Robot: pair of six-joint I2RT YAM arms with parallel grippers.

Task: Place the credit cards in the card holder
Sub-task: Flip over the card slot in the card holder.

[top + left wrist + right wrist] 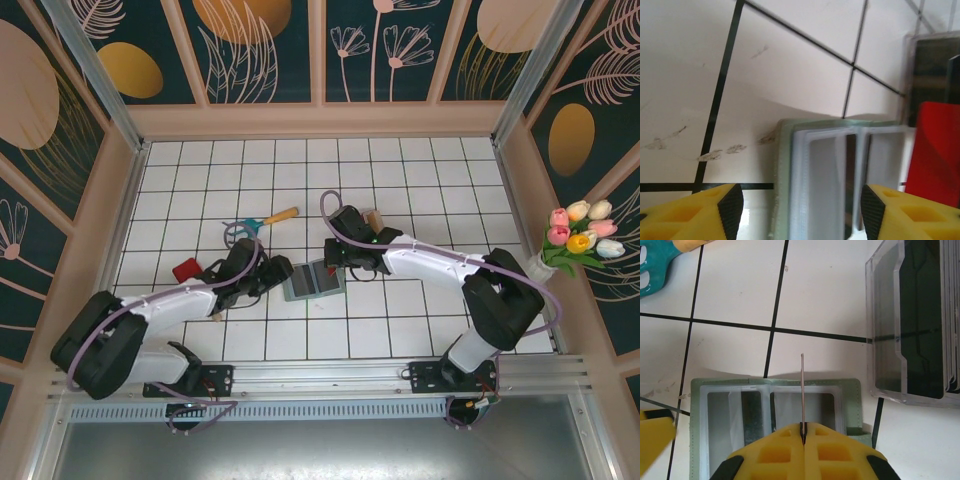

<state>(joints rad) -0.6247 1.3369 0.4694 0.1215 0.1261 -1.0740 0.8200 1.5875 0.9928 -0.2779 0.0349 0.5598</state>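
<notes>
While my right gripper point(802, 429) pinches a thin credit card point(802, 385) edge-on, pointing to 12 o'clock above the open card holder point(730, 383), my left gripper point(801, 207) hangs spread over the holder's edge. The card looks stiff, light and slick; a short-edge grip suits it.

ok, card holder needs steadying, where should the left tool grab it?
By the green border of the card holder at the end facing the left tool, probably coming in low from that end: it lies open and flat, so only that thin rim offers a pinch.
</notes>
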